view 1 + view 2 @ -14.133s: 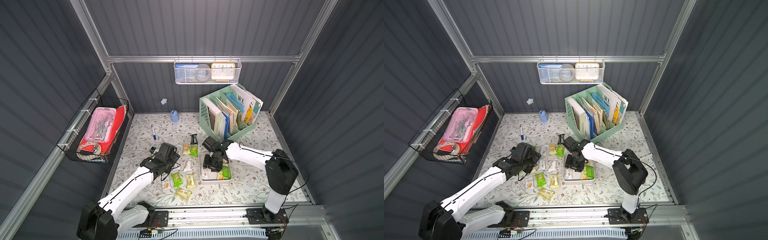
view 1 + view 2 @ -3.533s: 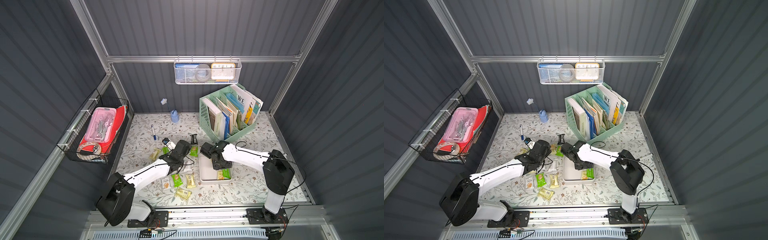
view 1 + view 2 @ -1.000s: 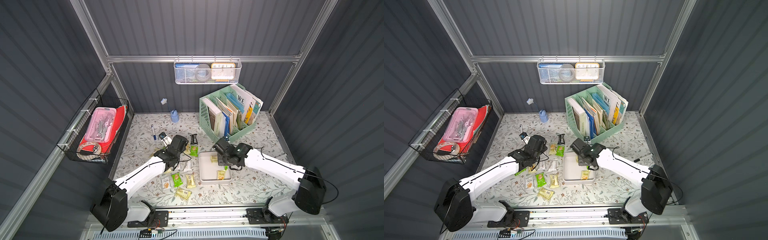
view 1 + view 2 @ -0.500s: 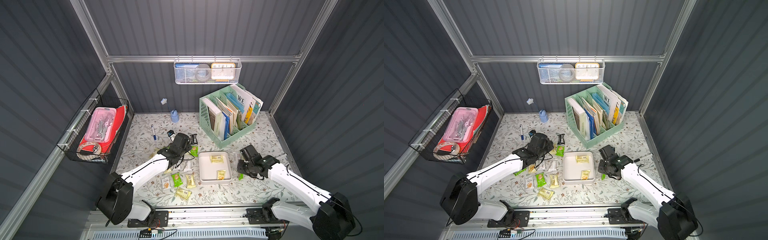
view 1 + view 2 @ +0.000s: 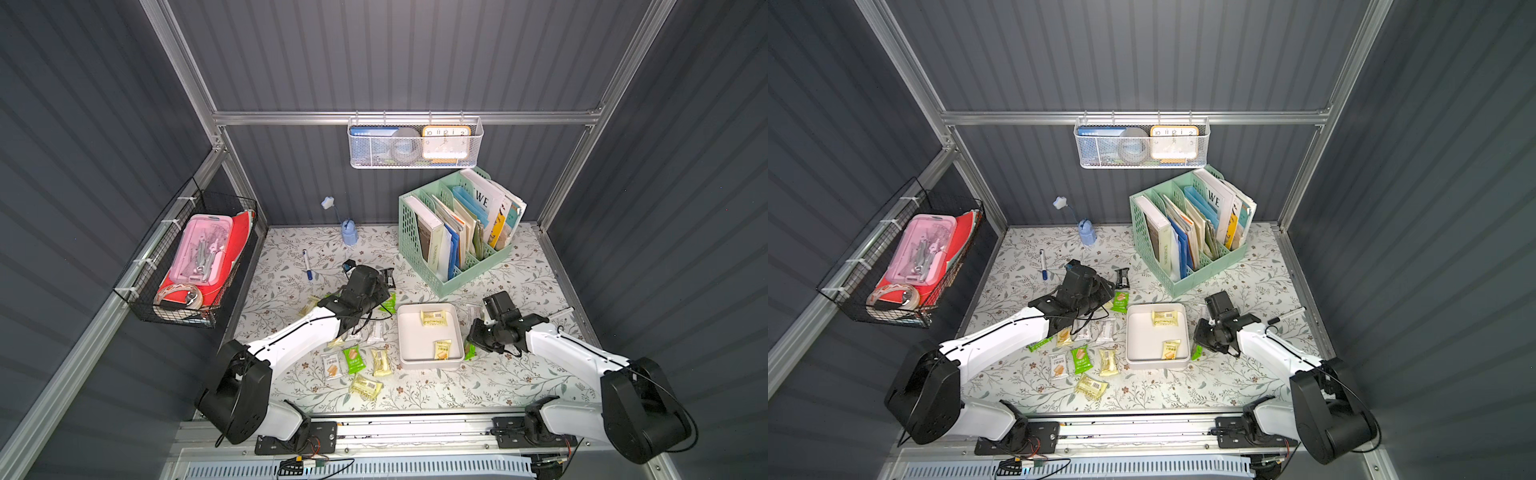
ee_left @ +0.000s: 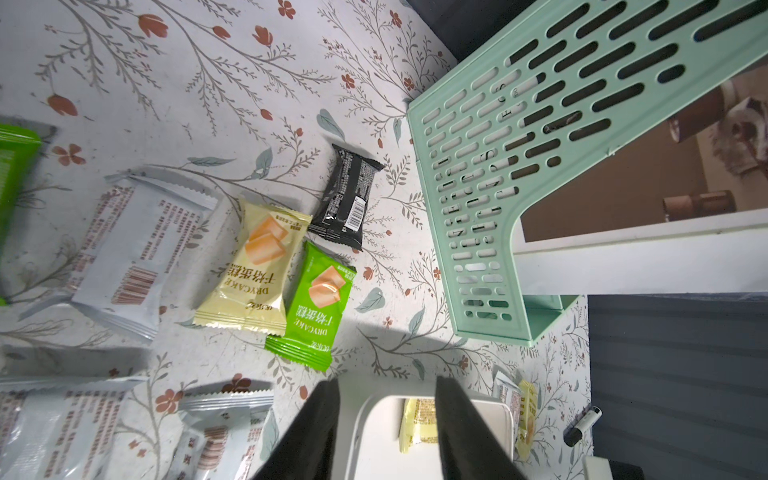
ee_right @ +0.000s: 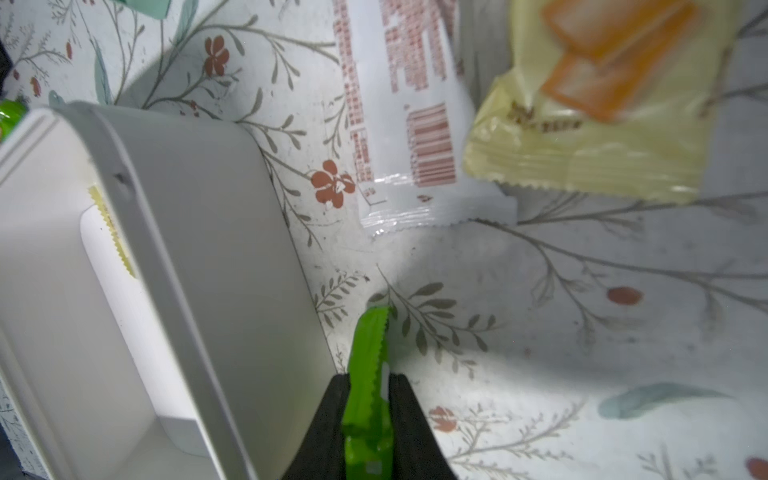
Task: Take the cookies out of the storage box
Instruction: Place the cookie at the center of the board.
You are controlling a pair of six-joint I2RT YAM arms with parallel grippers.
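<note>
Right jaws: clamped on the edge of a green packet (image 7: pixel 368 345), which stands up between the two black fingers.
Right gripper (image 7: pixel 369 384): low over the flowered mat (image 7: pixel 540 332), just beside the outer wall of the storage box (image 7: pixel 208 257).
Left jaws: apart, with nothing between them.
Left gripper (image 6: pixel 386 388): over the mat, near a corner of the box.
Inside the box: two pale yellow packets (image 5: pixel 433 318), lying apart.
Outside the box: most of the cookies (image 5: pixel 353 359) lie on the mat on the left arm's side; a white packet (image 7: pixel 399 104) lies near the right gripper.
Around: a mint-green file organizer (image 6: pixel 478 187) stands behind the box, with a black packet (image 6: pixel 347 201) near its foot.
</note>
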